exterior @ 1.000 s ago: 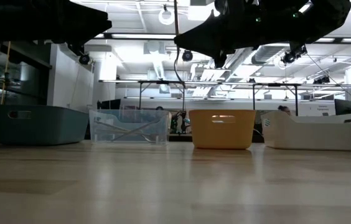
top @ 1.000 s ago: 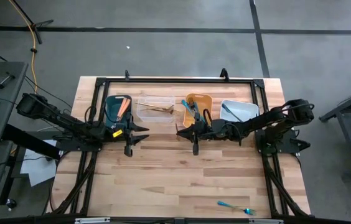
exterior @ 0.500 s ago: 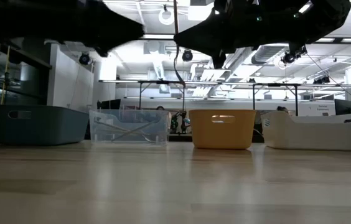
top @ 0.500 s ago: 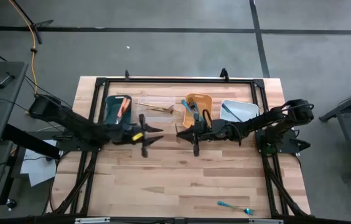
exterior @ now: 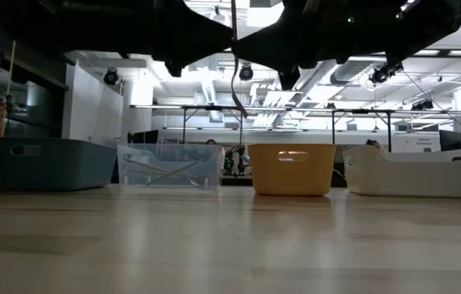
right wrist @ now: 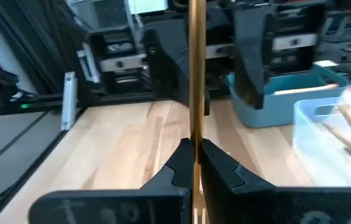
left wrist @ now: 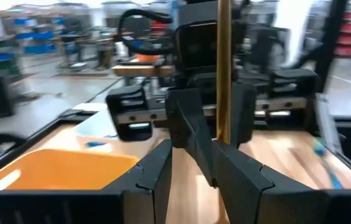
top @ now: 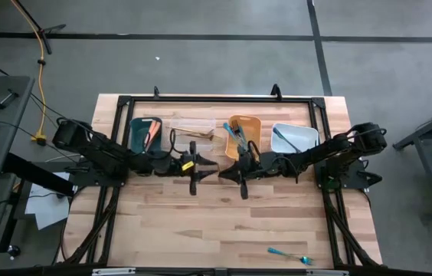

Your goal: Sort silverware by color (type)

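- The right claw point(right wrist: 194, 163) is clenched on a thin gold utensil point(right wrist: 195, 74), which stands upright from its fingertips above the middle of the desk point(top: 224, 222), just in front of the row of bins.
- The left claw point(left wrist: 191, 165) faces it from close by, fingers part-way spread and holding nothing; the gold utensil rises just beyond them.
- Risk, as a judgement: the two claws are nearly touching. If the left one closes off-line, it could knock the thin handle askew or collide with the right fingers, and the utensil could drop to the desk.
- The high view shows a teal-blue fork point(top: 286, 254) lying well apart near the front right corner, still unsorted, and the utensils already in the bins.
- Only the wrist views show the gold utensil clearly; the low view shows it just as a thin upright line between the dark arms overhead.
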You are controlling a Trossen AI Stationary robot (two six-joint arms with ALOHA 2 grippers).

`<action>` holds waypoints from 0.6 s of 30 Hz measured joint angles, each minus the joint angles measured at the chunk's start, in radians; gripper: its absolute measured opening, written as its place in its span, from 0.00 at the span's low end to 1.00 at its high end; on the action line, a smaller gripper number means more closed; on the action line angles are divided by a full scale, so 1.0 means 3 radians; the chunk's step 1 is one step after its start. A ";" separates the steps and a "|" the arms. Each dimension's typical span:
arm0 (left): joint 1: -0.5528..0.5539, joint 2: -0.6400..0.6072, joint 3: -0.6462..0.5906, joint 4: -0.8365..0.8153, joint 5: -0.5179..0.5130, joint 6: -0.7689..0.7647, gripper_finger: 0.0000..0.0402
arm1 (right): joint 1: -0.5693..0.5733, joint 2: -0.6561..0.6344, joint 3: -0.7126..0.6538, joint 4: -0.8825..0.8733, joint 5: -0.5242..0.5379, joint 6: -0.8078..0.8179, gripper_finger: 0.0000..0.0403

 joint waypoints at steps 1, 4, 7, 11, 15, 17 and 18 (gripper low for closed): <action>0.0005 0.0003 0.0004 0.0001 0.0124 0.0046 0.28 | 0.0007 0.0000 0.0000 -0.0005 0.0002 0.0012 0.01; -0.0002 -0.0007 0.0008 -0.0008 0.0327 0.0139 0.28 | 0.0044 0.0000 0.0001 -0.0051 0.0009 0.0018 0.01; -0.0003 -0.0013 0.0010 0.0000 0.0356 0.0065 0.28 | 0.0064 0.0000 0.0001 -0.0042 0.0027 -0.0023 0.01; -0.0002 -0.0013 0.0009 -0.0145 0.0581 0.0052 0.28 | 0.0075 0.0000 0.0001 -0.0046 0.0018 -0.0033 0.01; -0.0002 -0.0013 0.0035 -0.0150 0.0605 0.0051 0.28 | 0.0073 0.0000 0.0001 -0.0044 0.0023 -0.0033 0.01; -0.0003 -0.0013 0.0064 -0.0155 0.0596 0.0029 0.28 | 0.0073 0.0000 0.0001 -0.0041 0.0024 -0.0034 0.01; -0.0004 -0.0013 0.0083 -0.0153 0.0599 0.0003 0.28 | 0.0074 0.0000 0.0001 -0.0042 0.0024 -0.0033 0.01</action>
